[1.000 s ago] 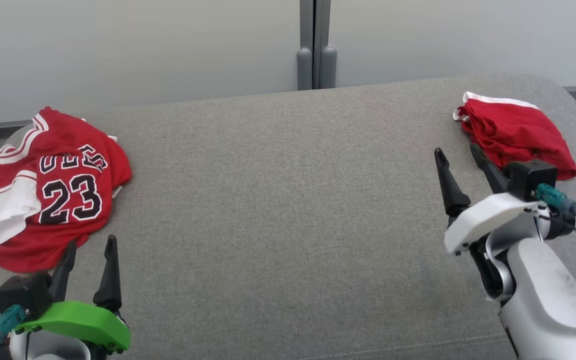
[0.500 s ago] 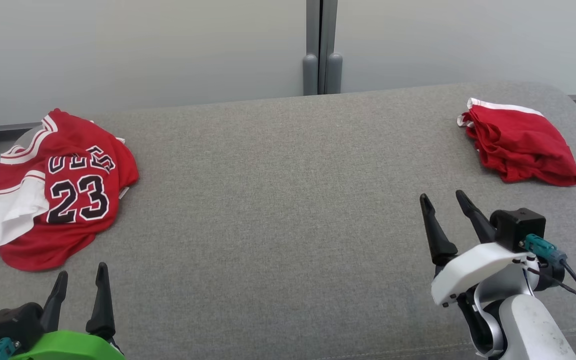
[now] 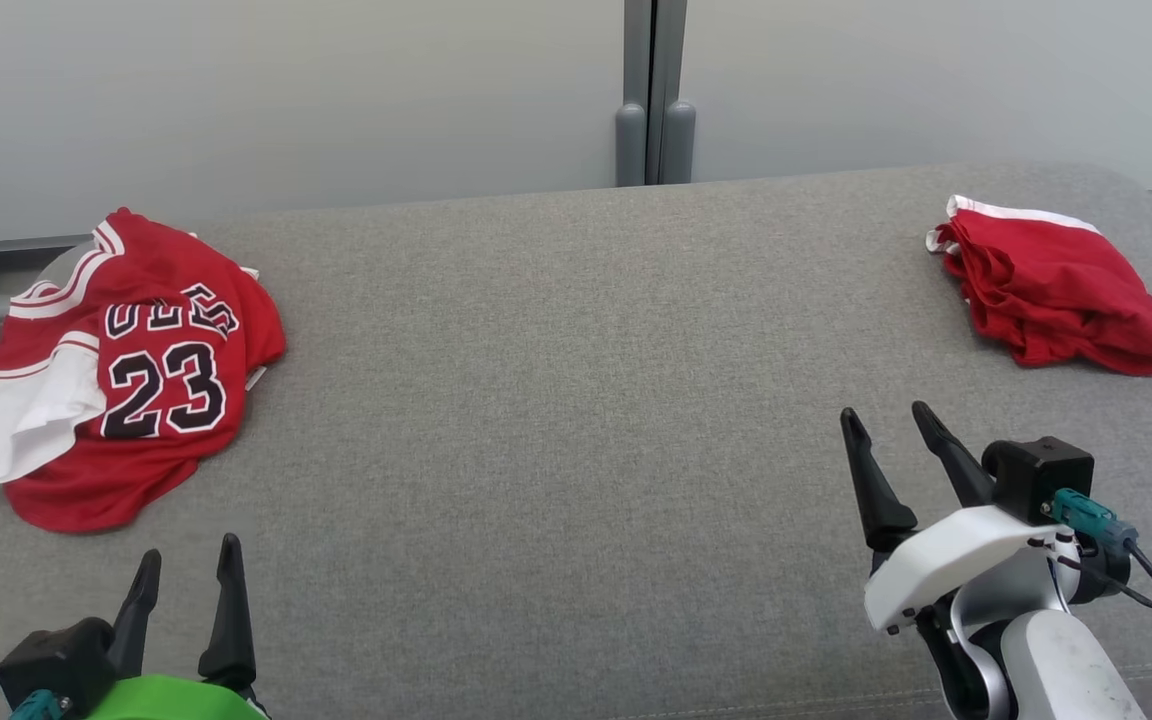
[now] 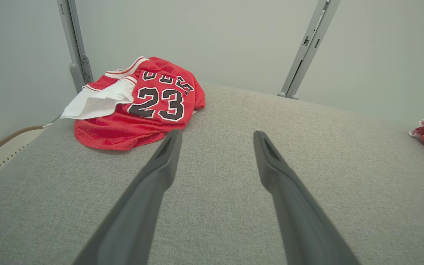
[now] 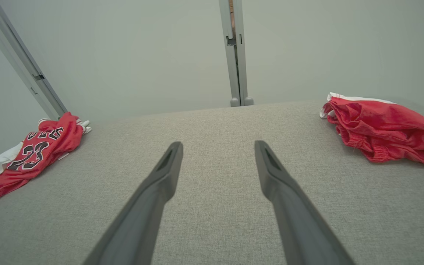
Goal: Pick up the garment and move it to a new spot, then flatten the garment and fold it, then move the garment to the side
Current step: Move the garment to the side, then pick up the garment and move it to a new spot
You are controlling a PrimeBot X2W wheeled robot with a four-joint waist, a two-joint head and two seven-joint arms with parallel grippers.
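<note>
Red jersey (image 3: 136,380): crumpled heap at left edge of desk (image 3: 576,420), number 23 up; not flattened, not folded
Red shorts (image 3: 1056,290): loosely bundled at far right, looks already set aside
Left end effector (image 3: 189,550): released, empty, near jersey, not touching
Right end effector (image 3: 884,412): released, empty, apart from shorts
Progress: jersey pick-up not begun, I judge; move, flatten, fold, set aside remain
Count: garments 2, end effectors 2, desk 1

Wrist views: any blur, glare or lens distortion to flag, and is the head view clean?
Head view: even soft light, no glare, the jersey lettering sharp. Left wrist view: wide-angle lean on the wall posts, left gripper fingers slightly soft near the bottom edge. Right wrist view: same lean, red garment crisp.
</note>
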